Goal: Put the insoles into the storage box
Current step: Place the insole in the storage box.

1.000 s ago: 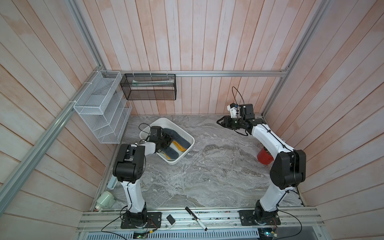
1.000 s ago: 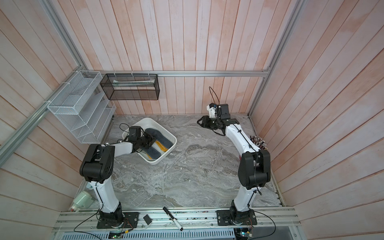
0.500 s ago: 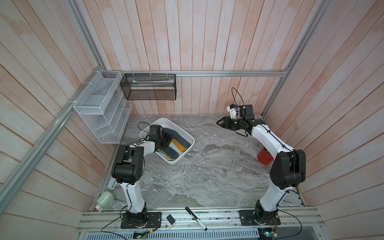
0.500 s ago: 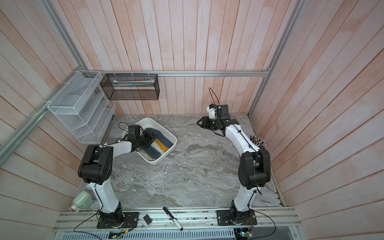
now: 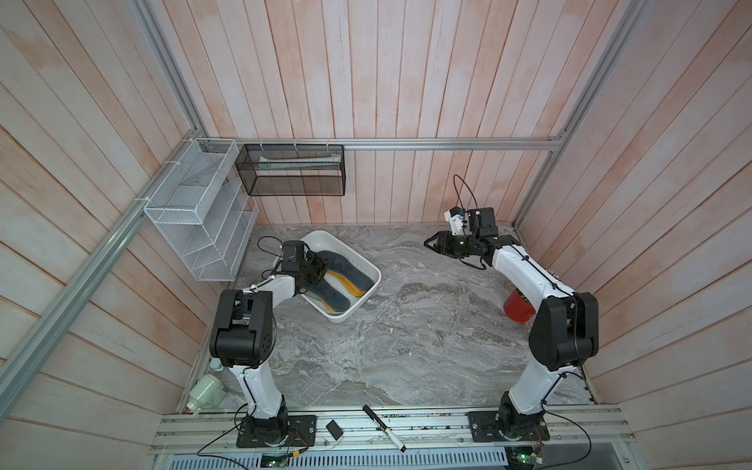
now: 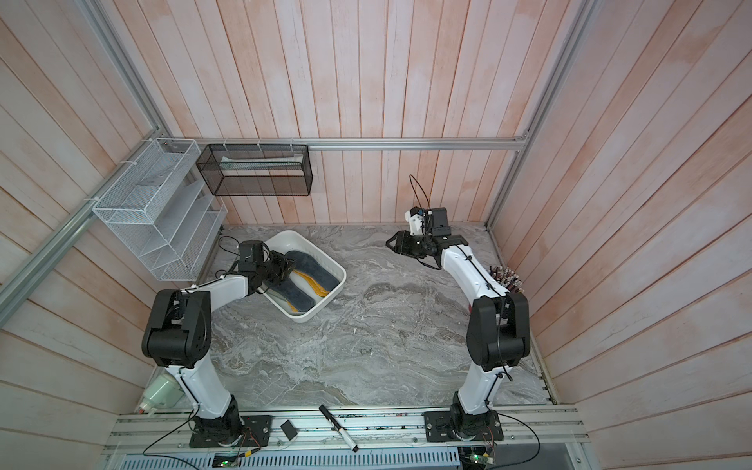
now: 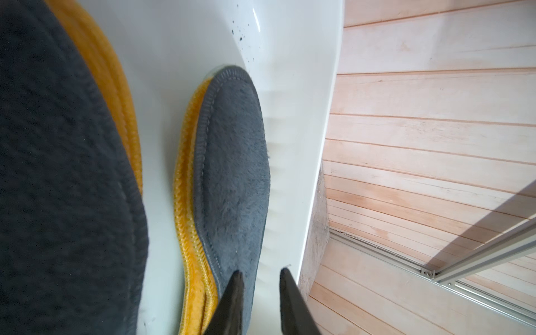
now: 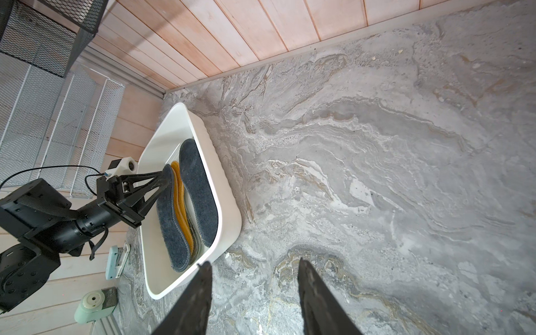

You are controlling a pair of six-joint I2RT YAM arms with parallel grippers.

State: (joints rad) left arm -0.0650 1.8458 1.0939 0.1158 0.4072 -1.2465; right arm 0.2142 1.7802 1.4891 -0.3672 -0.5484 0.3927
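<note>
Since a second ago the left arm (image 5: 276,287) has drawn back a little toward the wall that carries the white wire rack (image 5: 195,228), elbow and wrist both shifted that way. The right arm (image 5: 525,276) stands where it was, and the storage box (image 5: 346,315) has not shifted.

The grey marbled desk (image 5: 407,346) fills the floor of the wood-panelled cell. The rack hangs on the left wall, and a black mesh basket (image 5: 291,171) hangs on the back wall just beside it. The storage box sits on the desk's back left part, near the rack, at a slant to the walls. The insoles lie lengthwise inside it. One dark grey insole (image 5: 348,266) runs along the long wall facing the desk's middle, with a second dark grey insole (image 5: 327,293) beside it. Orange-yellow insoles (image 5: 350,287) show between and under them.

The left jaws reach in over the box's end nearest the rack, above the grey insoles' ends. In the left wrist view the fingertips (image 7: 235,290) stand slightly apart, with an insole's edge and the box wall showing through the gap and nothing clamped. The right jaws hang above the desk near the back wall, well apart from the box and parted wider. Only desk shows between their fingers (image 8: 197,298).

A red cup (image 5: 519,309) stands by the right wall, partly behind the right arm. A mint-green device (image 5: 205,390) lies in the front left corner. A black marker (image 5: 384,427) and a small black tile (image 5: 334,430) lie on the front rail (image 5: 447,423).
</note>
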